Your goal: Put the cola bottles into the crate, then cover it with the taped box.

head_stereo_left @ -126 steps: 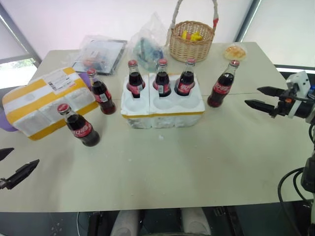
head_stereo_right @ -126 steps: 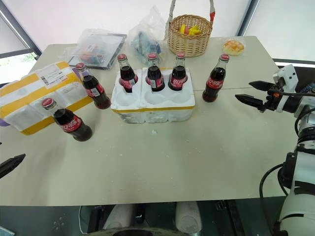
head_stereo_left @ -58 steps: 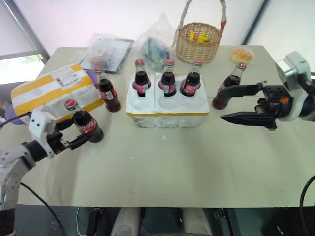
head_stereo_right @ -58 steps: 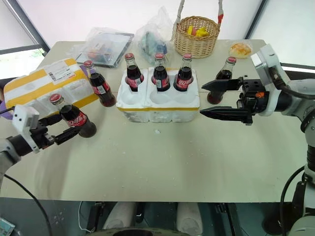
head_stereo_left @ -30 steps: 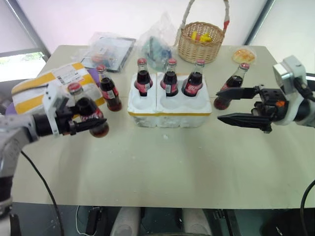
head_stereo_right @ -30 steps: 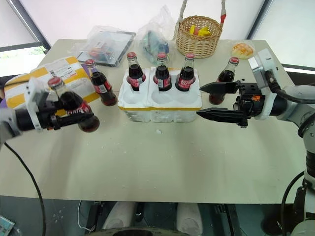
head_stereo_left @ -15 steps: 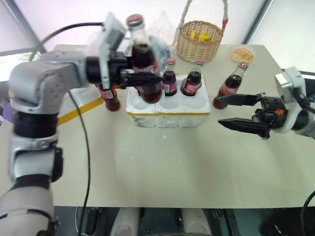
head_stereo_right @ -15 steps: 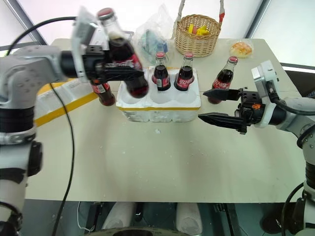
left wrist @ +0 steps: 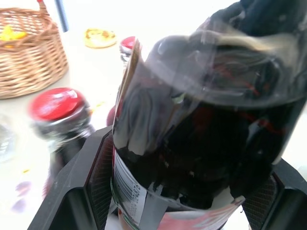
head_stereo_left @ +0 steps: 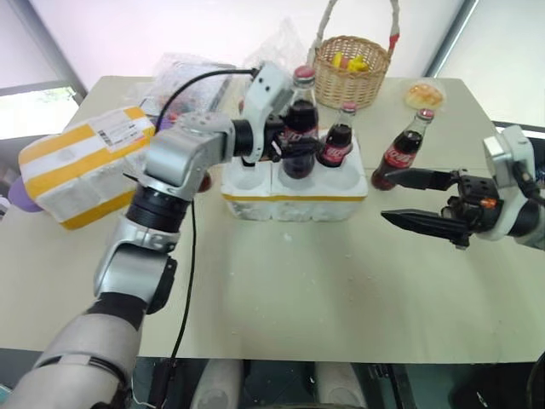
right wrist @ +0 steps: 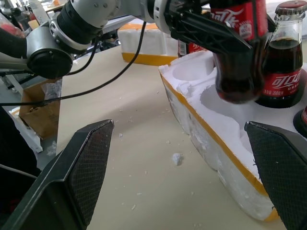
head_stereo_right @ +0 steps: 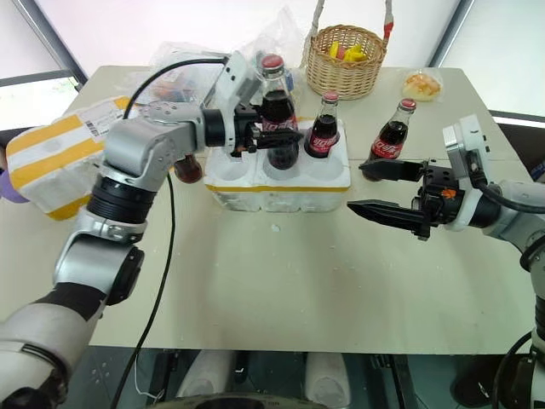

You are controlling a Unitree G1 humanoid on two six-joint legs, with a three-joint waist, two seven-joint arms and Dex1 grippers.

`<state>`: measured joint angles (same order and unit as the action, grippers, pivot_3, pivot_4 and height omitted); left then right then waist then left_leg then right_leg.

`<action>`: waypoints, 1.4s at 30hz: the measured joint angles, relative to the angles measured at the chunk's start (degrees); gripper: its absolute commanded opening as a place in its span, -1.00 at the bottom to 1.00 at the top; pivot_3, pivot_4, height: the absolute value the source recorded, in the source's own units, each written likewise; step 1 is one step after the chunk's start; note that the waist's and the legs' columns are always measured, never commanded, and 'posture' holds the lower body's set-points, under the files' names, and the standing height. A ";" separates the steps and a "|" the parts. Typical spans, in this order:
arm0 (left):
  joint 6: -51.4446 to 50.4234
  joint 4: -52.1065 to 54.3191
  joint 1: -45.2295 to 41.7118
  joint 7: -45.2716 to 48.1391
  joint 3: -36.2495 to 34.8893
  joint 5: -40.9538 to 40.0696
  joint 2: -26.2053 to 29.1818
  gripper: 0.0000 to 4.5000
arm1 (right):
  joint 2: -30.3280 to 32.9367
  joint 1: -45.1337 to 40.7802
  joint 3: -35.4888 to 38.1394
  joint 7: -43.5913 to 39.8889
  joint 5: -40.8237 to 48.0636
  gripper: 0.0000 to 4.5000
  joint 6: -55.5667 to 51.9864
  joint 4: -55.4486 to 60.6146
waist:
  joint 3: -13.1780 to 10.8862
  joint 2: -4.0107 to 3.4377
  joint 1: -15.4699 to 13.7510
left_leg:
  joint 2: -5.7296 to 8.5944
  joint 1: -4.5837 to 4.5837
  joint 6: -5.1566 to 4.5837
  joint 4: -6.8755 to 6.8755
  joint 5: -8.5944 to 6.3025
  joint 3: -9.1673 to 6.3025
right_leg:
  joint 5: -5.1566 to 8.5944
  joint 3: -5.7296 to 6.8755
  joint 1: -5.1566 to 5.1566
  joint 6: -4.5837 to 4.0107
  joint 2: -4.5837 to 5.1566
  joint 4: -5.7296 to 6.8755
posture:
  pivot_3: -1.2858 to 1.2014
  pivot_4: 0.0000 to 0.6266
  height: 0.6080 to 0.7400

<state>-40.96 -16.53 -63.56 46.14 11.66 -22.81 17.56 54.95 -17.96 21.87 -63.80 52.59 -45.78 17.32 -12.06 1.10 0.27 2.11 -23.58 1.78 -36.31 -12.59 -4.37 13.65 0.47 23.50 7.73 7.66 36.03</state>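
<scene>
at the far left of the table (head_stereo_left: 281, 298) lies the taped box (head_stereo_left: 81, 162), its shipping label up, well apart from the crate (head_stereo_left: 294, 183). the left gripper (head_stereo_right: 271, 136) is clamped on a cola bottle (head_stereo_right: 277, 115), held upright with its base hanging just above the middle front well of the crate. another cola bottle (head_stereo_right: 323, 128) stands in the crate's right rear well, just beside the held one. behind the crate are a clear plastic bag (head_stereo_right: 285, 43) and a wicker basket (head_stereo_right: 345, 60). right of the crate a third cola bottle (head_stereo_left: 402, 152) stands alone on the table. the right gripper (head_stereo_left: 417, 201) hovers near that bottle with its fingers spread wide apart and nothing between them.
</scene>
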 measured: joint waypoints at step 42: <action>4.69 -0.69 5.38 6.36 5.29 11.01 0.82 0.98 | -1.79 -2.08 -4.86 3.25 -6.23 1.00 5.91 -1.46 | 0.01 -0.02 0.40 | -0.01 0.11 0.00 -0.19 0.00 -0.02 | -0.05 -0.01 -0.15 0.05 -0.01 0.06 | 0.03 -0.52 0.96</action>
<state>-36.27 -17.22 -58.18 52.50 16.96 -11.80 18.38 53.16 -20.04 17.01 -60.54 46.36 -39.88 15.86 -12.05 1.08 0.67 2.10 -23.47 1.78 -36.50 -12.59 -4.39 13.60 0.46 23.35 7.78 7.65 36.09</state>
